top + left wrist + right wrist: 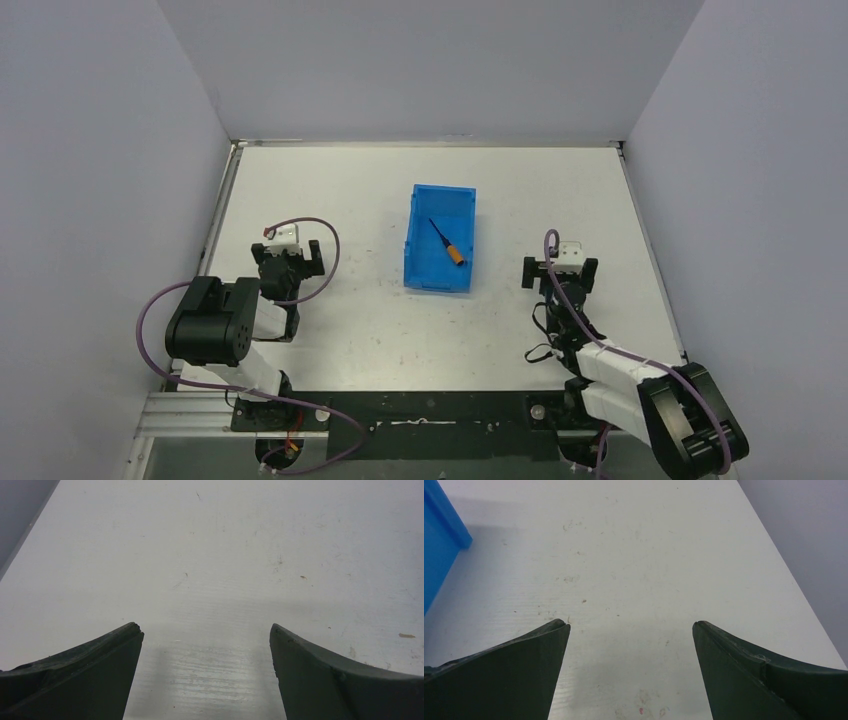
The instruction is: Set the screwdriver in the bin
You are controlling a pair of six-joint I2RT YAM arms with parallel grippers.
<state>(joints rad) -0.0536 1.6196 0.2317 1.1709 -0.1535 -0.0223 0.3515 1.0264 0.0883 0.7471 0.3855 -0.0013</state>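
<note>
Top view looks down from behind the arms onto the whole white table (340,330). Wrist views skim it closely; the right shares the bright blue plastic bin (436,545).

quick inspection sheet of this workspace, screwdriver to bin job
surface: white table, scuffed and speckled
job's things: screwdriver lies inside the blue bin, orange handle toward the near end
clutter: nothing seen
grippers: left gripper open and empty over bare table, left of the bin; right gripper open and empty, right of the bin
cables: purple cables loop along both arms, apart from the bin
surroundings: plain grey walls on three sides
</note>
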